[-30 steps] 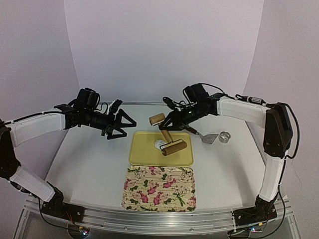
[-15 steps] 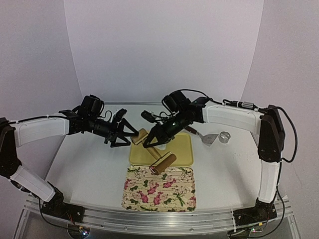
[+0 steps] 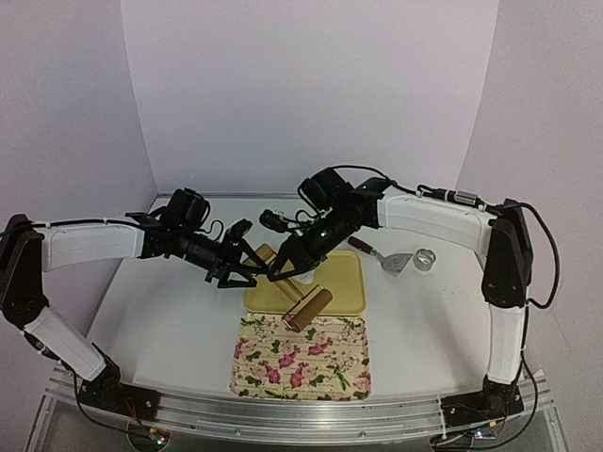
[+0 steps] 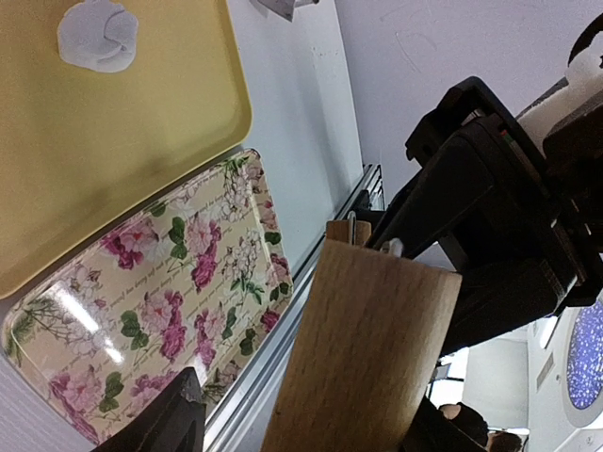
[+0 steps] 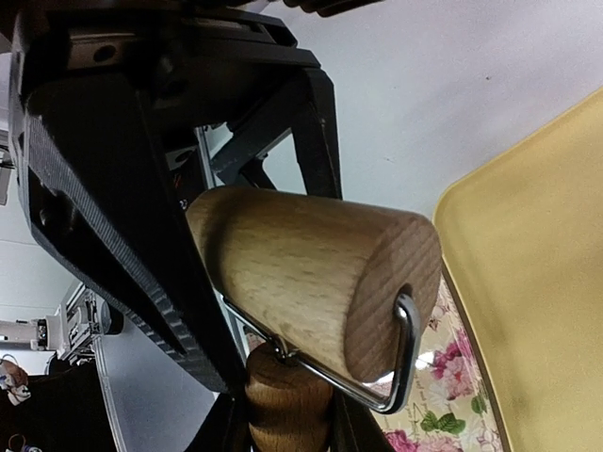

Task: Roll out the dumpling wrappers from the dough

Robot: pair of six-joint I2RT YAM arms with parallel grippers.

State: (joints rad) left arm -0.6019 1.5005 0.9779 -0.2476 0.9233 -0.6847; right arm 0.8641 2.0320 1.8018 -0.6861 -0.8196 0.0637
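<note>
Backdrop: plain pale lilac walls, white tabletop (image 3: 160, 311) under everything.
Trays: plain yellow rectangular tray (image 3: 341, 294) at centre of the top view; floral pink-and-green rectangular tray (image 3: 300, 356) just below it, edges nearly meeting.
Wrapper: small white round dough disc (image 4: 97, 35), surface creased, lying on the yellow tray; sits upper left in the left wrist view.
Roller: double-ended light wooden dough roller (image 3: 309, 303) with wire yokes. Big barrel is over the yellow tray's lower edge, small barrel up-left near the tray's left edge.
Right gripper (image 3: 283, 268): clamped on the roller's middle handle. The wooden stem sits between its fingers at the bottom of the right wrist view.
Left gripper (image 3: 243, 266): jaws straddle the small barrel, not clenched. A gap shows on one side in the left wrist view.
Right of tray: metal ring cutter (image 3: 426, 258) on the table, flat metal scraper with dark handle (image 3: 384, 261) just beside it.
</note>
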